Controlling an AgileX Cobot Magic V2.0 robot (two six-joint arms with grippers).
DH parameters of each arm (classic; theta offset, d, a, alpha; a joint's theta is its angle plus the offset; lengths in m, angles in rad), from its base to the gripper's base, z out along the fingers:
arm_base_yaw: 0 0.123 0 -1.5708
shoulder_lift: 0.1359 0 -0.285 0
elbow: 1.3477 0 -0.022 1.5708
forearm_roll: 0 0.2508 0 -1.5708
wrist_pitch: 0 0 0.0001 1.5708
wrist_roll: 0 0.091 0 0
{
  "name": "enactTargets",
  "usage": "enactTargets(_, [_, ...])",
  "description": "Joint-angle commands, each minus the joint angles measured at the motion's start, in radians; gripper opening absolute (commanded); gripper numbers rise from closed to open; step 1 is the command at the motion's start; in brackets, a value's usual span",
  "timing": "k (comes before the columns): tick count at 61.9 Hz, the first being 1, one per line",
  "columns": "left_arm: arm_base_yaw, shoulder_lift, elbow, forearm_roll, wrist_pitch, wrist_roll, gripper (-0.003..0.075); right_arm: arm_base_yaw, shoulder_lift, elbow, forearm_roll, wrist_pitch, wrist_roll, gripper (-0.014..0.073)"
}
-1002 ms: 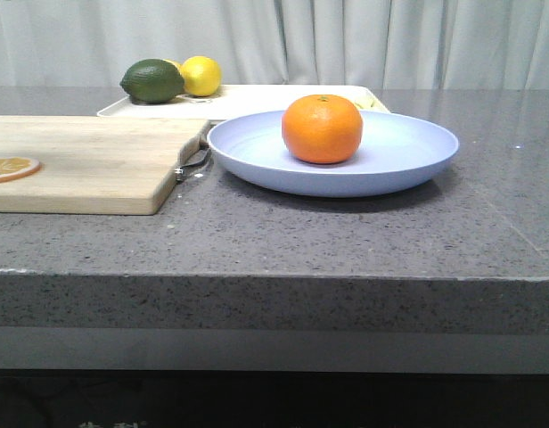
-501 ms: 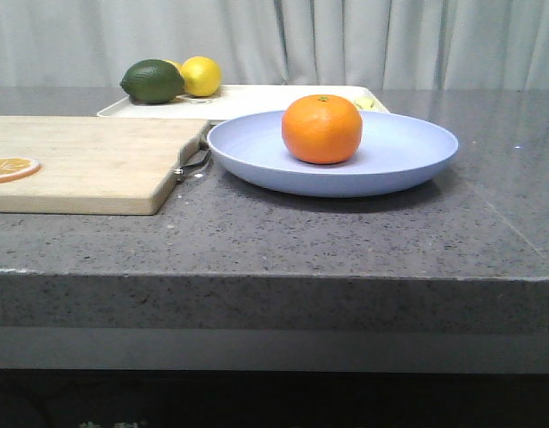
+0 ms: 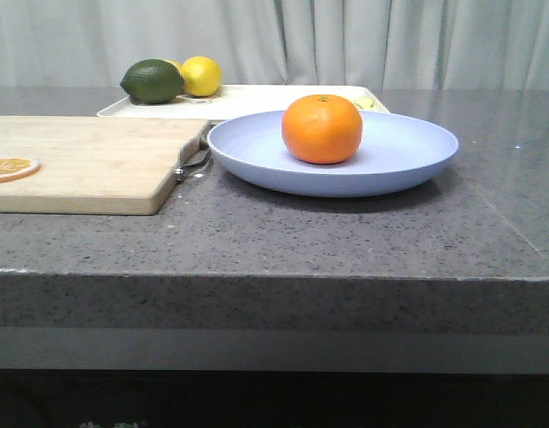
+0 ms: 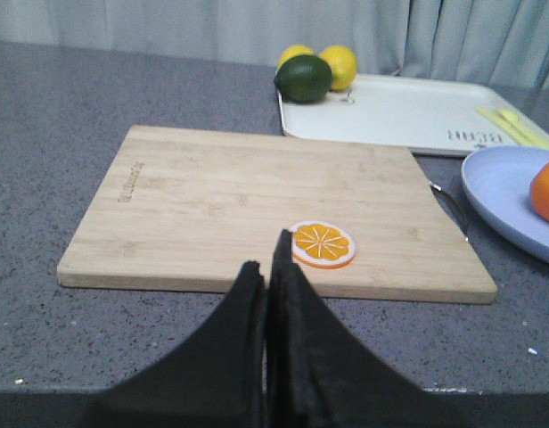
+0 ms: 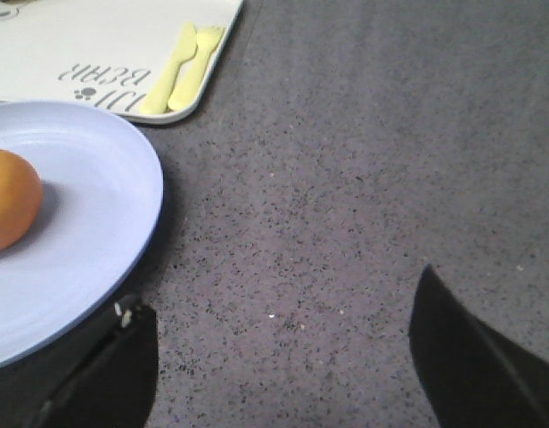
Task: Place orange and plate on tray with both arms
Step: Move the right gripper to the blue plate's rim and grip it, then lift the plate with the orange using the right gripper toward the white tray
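Bright round orange (image 3: 322, 129) sits on lavender plate (image 3: 408, 152); left hand (image 4: 267, 267) closed, right hand (image 5: 283, 357) spread apart.

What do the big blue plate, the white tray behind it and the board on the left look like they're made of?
The plate looks like matte plastic or a fibre composite: even pale lavender-blue, soft sheen, no glaze glare. The tray seems to be smooth cream-white plastic, with a moulded low rim, rounded corners and printed lettering. The cutting board looks like light bamboo or wood: parallel strip grain and a mark that looks burned in.

Left gripper (image 4: 267, 294) closed, right gripper (image 5: 283, 357) spread.
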Motion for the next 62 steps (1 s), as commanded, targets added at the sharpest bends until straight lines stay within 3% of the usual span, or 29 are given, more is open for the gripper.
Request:
enactTargets(1, [0.000, -0.047, -0.005, 0.005, -0.103, -0.012, -0.0018, -0.001, 0.054, -0.087, 0.014, -0.013, -0.006, 0.0591])
enactTargets(36, [0.000, -0.046, 0.004, 0.007, -0.111, -0.012, -0.0018, 0.137, 0.643, -0.600, 0.232, 0.268, -0.006, 0.0591])
enactTargets(55, [0.000, -0.046, 0.004, 0.007, -0.111, -0.012, -0.0018, 0.139, 0.780, -0.686, 0.244, 0.276, -0.006, 0.0584])
enactTargets(62, [0.000, -0.046, 0.004, 0.007, -0.111, -0.012, -0.0018, 0.139, 0.799, -0.686, 0.244, 0.284, -0.006, 0.0491])
